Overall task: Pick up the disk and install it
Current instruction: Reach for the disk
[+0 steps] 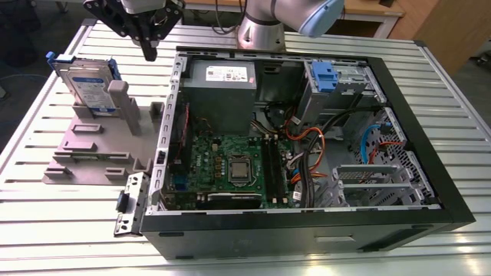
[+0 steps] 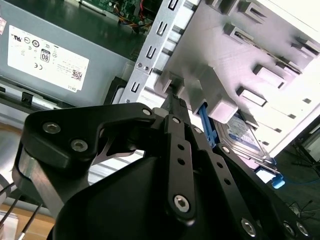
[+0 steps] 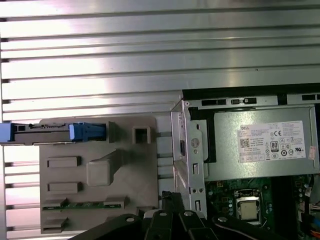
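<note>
Hovering empty with its 2 jaws pressed together, your black gripper (image 1: 149,50) hangs apart from the blue-framed silver disk (image 1: 84,86) standing upright in the grey plastic holder (image 1: 84,152), so you risk knocking the disk over if you descend without opening wide.

**Your table and what it carries**

You have a ribbed metal table (image 1: 69,247) with three things on its slats. The open computer case (image 1: 268,236) lies on its side. Just beside the case, on the exterior view's left, the grey holder (image 1: 84,152) sits flat. Close behind the case's far wall stands the arm's base (image 1: 261,34).
</note>
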`<state>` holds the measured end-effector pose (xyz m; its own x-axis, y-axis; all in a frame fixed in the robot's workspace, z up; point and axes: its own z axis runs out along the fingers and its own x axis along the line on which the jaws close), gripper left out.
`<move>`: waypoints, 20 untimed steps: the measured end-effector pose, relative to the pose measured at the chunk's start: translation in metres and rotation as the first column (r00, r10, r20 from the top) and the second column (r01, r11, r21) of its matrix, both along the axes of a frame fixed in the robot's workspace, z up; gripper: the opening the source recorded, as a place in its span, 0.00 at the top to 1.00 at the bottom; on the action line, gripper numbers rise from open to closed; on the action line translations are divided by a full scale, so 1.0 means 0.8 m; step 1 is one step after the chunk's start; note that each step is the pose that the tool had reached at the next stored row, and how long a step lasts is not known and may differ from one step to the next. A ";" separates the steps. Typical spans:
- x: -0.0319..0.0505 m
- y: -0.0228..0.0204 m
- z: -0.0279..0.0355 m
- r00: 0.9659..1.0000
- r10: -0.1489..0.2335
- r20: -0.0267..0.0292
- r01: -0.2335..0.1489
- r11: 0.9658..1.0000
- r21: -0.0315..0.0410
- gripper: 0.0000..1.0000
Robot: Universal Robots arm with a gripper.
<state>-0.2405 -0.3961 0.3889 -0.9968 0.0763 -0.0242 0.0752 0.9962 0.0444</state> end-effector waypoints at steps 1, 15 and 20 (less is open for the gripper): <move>0.000 0.0009 0.0000 1.000 0.000 0.000 0.000 1.000 0.000 0.89; -0.012 0.0102 -0.0011 1.000 0.000 0.000 0.000 1.000 0.000 0.89; -0.017 0.0127 -0.0015 1.000 0.000 0.000 0.000 1.000 0.000 0.89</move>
<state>-0.2539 -0.3859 0.3877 -0.9968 0.0763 -0.0242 0.0752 0.9962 0.0444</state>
